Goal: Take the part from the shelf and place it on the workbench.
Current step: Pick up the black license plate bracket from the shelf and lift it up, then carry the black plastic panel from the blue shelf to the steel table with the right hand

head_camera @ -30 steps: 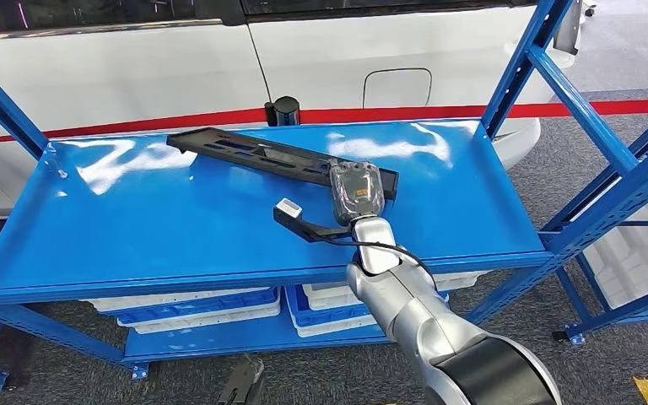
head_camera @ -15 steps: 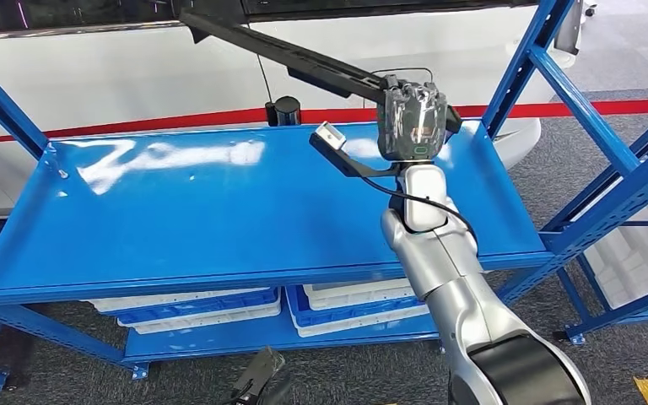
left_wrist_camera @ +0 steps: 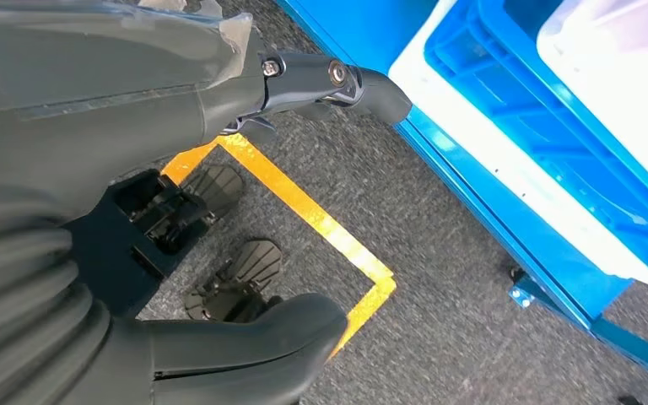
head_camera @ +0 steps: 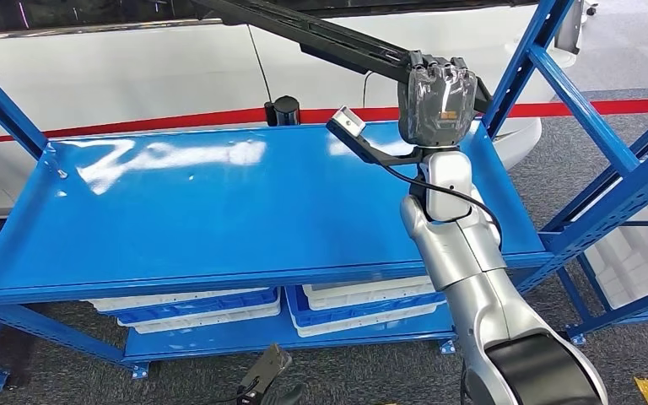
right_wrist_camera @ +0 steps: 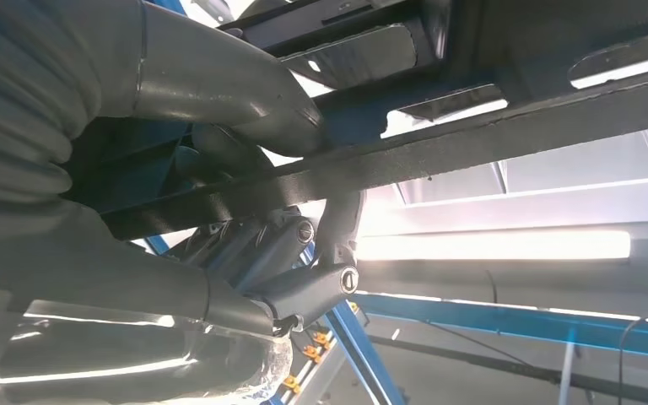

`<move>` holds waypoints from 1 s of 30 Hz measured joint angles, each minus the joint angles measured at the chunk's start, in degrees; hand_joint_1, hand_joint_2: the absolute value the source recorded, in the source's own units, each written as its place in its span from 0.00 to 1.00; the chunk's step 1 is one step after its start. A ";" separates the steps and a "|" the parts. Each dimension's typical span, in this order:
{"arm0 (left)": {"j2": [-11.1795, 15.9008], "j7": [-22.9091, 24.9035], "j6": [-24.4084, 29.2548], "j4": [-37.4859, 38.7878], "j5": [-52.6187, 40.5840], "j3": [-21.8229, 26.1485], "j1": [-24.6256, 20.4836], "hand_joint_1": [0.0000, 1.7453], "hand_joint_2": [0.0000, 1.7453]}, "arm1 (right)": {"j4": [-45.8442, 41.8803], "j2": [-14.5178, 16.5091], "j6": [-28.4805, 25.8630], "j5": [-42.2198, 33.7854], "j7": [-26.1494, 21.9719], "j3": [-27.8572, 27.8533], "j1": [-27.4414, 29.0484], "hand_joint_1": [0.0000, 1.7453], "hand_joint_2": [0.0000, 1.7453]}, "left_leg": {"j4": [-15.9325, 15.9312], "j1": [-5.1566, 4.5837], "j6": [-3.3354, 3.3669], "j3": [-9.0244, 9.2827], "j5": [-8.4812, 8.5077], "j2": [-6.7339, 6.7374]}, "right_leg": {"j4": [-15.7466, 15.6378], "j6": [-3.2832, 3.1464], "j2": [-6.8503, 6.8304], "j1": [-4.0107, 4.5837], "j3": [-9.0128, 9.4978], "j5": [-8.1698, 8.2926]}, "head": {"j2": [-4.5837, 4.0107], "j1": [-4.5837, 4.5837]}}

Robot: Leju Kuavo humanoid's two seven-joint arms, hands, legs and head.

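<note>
My right hand [head_camera: 436, 99], fingers [right_wrist_camera: 219, 89] wrapped around one end of long black part [head_camera: 321, 35], holds it above blue shelf [head_camera: 219, 211]. Long axis runs up-left from hand. Left hand [left_wrist_camera: 93, 194] hangs low, holds nothing.

The long black plastic part [head_camera: 321, 38] is held up over the blue metal shelf's [head_camera: 219, 211] back right corner by the right hand [head_camera: 439, 101]; white and blue crates [head_camera: 194, 308] are tucked underneath.
</note>
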 joint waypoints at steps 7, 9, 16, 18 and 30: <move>0.01 0.00 0.28 0.00 2.57 0.04 -0.28 0.00 1.00 | 0.02 -0.31 2.29 -2.28 -4.30 0.01 -0.68 1.00 1.00 | 0.00 -0.02 0.00 0.00 0.00 -0.01 | 0.00 0.00 0.00 -0.01 0.03 0.00 | 0.00 0.00; 0.01 -0.04 -0.36 0.00 3.55 0.08 -0.26 0.00 1.00 | 0.23 -0.01 3.06 -4.70 -5.57 0.02 -0.65 1.00 1.00 | 0.00 -0.02 0.00 0.00 0.00 -0.02 | 0.00 0.00 0.00 -0.01 0.02 0.00 | 0.00 0.01; 0.12 1.29 4.72 -0.03 4.24 0.12 -0.08 0.00 1.00 | -1.72 -0.06 6.06 -16.58 -7.34 -0.30 1.28 1.00 1.00 | 0.26 -0.36 1.27 0.06 -0.27 -0.03 | -0.42 1.06 0.06 -0.45 0.29 0.20 | 0.00 -0.14; -0.03 1.87 6.54 -0.10 3.89 0.07 -0.04 0.00 1.00 | -4.00 -0.89 7.16 -19.92 -7.34 -0.81 2.57 1.00 1.00 | -1.01 -0.11 1.87 0.77 0.46 0.06 | -0.32 1.34 0.01 -0.53 0.20 -0.16 | 0.00 -0.15; 0.33 4.22 3.70 -0.91 8.34 0.72 -0.21 0.00 1.00 | -10.25 -3.22 16.19 -39.34 -11.28 -1.68 2.35 1.00 1.00 | 0.81 0.29 0.39 -1.22 0.99 0.07 | 2.70 3.24 -0.03 -1.71 -1.19 -0.41 | 0.00 0.77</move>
